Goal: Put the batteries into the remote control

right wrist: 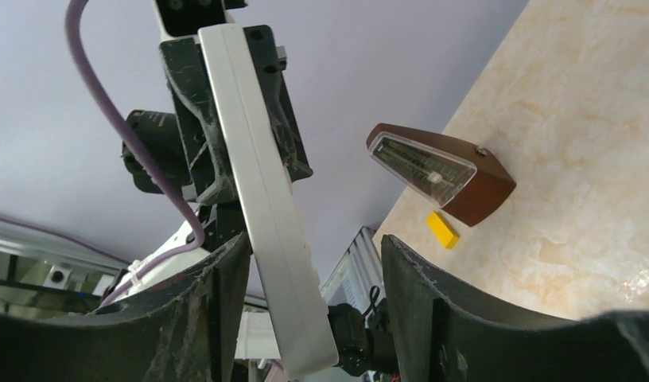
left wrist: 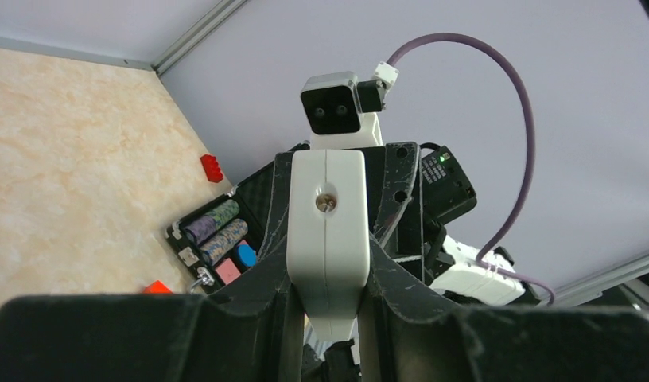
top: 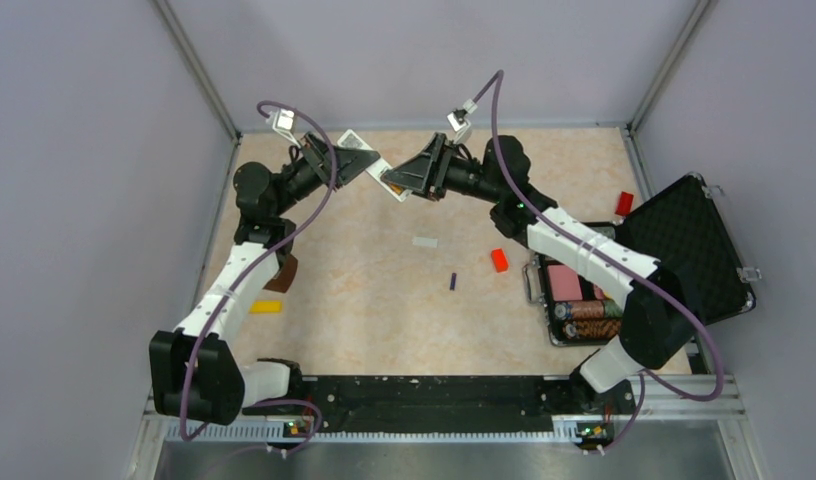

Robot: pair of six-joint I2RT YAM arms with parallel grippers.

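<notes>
The slim white rectangular remote control [right wrist: 266, 199] is in the air above the far part of the beige marbled table [top: 364, 320], between the two arms. The left gripper [left wrist: 328, 267] is closed on one end of it and carries it. The right gripper [right wrist: 309, 255] is open around the other end. One of its fingers [right wrist: 222, 294] is just beside the remote and the other stands apart from it. The tiny dark purple cylindrical battery [top: 453, 281] lies on the table, well apart from the remote and near a small loose white plate [top: 424, 241]. The orange-brown battery is already in the remote.

I judge that the step is to load the batteries while the left gripper holds the remote, and the loading itself is already begun. To do it well, the right gripper should first back away. Then it should fetch the purple battery while the left one keeps hold. The plain back should end facing up, so that a battery can go in.
</notes>
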